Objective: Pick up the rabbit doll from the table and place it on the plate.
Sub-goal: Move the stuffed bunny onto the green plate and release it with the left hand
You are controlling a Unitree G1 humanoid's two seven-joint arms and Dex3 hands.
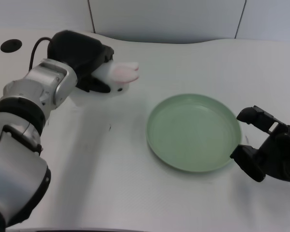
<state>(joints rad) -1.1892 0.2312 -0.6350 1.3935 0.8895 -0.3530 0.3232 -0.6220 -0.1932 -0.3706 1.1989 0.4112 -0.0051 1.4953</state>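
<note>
Head view: one camera only, looking down on the white bench [111, 183].
Left hand: the left hand [84, 60] is wrapped over the rabbit doll [117, 77], black fingers closed around its white body, so it holds the doll.
Rabbit doll: at the far left of the bench, well apart from the plate [193, 133]; pink ears stick out toward the plate. Whether it rests on the bench or is just clear of it I cannot tell.
Plate: pale green, round, shallow rim, nothing in it.
Right hand: the right hand [266, 145] sits just beside the plate's right edge, holding nothing.
Risk, grip: the soft body may squeeze out of the fingers if the hold is shallow.
Risk, placing: a release near the rim could let the doll roll off onto the bench.
Risk, plate: a low carry could knock the light plate aside.
</note>
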